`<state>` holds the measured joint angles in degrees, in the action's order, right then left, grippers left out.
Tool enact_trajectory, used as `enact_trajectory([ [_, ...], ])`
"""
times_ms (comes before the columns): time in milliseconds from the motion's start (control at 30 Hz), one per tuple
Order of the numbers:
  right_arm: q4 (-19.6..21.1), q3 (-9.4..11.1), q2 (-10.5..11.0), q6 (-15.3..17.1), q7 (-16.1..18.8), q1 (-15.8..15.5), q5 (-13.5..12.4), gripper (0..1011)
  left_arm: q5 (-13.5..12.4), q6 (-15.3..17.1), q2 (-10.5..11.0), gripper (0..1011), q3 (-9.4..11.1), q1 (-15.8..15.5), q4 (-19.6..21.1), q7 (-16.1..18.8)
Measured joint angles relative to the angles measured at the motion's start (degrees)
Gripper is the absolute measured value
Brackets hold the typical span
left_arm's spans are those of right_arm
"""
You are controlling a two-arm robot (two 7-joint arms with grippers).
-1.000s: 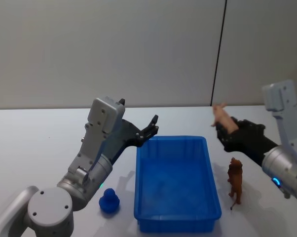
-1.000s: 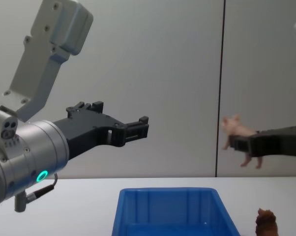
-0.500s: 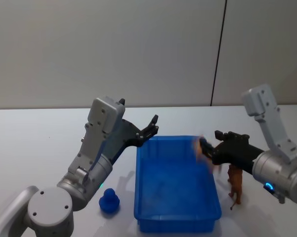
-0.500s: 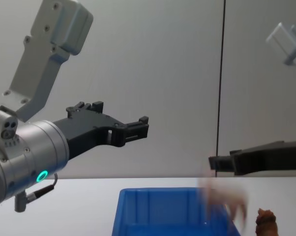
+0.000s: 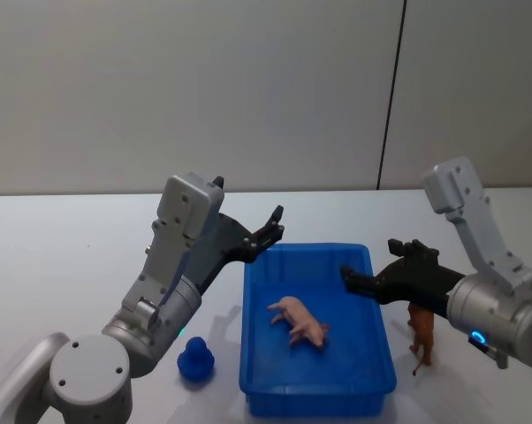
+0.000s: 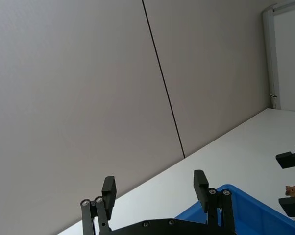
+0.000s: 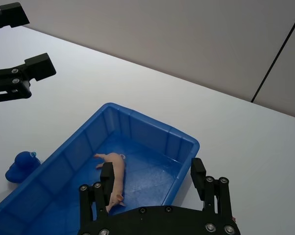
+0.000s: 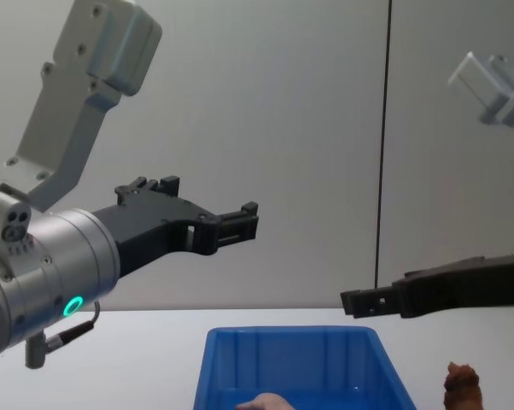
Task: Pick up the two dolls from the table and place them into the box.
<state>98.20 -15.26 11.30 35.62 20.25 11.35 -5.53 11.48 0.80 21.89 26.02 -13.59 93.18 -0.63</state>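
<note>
The pale pink doll (image 5: 299, 320) lies on its side on the floor of the blue box (image 5: 319, 251), free of both grippers. My right gripper (image 5: 370, 261) hovers open and empty above the box's right rim; in the right wrist view the gripper (image 7: 152, 169) hangs over the pink doll (image 7: 113, 174) and the box (image 7: 152, 125). On the white table, just right of the box, stands the reddish-brown doll (image 5: 421, 334), partly behind my right arm. My left gripper (image 5: 273, 225) is held open in the air over the box's far left corner.
A small blue duck toy (image 5: 195, 360) sits on the table left of the box, near my left arm. A grey wall with a dark vertical seam (image 5: 390, 97) rises behind the table. White tabletop stretches behind and to both sides of the box.
My right gripper swung left and down from high beside the box, opened, and the pink doll dropped out of it into the box. The left arm stayed still.
</note>
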Motion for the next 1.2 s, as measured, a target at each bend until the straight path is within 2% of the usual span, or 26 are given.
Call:
enact_trajectory([
  [100,0.00,0.03,0.01,-0.14,0.00,0.04,0.00,998,0.00,0.00,0.00,1001,0.00,0.00,0.00,0.00],
  [300,0.35,0.63,0.12,-1.54,-1.11,0.08,-0.82,1001,0.00,0.00,0.00,1001,0.00,0.00,0.00,0.00],
  [567,1.79,2.29,0.77,-2.73,-4.75,-0.80,-3.59,1001,0.00,0.00,0.00,1001,0.00,0.00,0.00,0.00],
  [767,3.44,3.76,1.54,-1.03,-8.10,-2.53,-6.67,1001,0.00,0.00,0.00,1001,0.00,0.00,0.00,0.00],
  [1200,5.49,5.15,2.53,5.21,-11.33,-5.85,-10.78,1001,0.00,0.00,0.00,1001,0.00,0.00,0.00,0.00],
])
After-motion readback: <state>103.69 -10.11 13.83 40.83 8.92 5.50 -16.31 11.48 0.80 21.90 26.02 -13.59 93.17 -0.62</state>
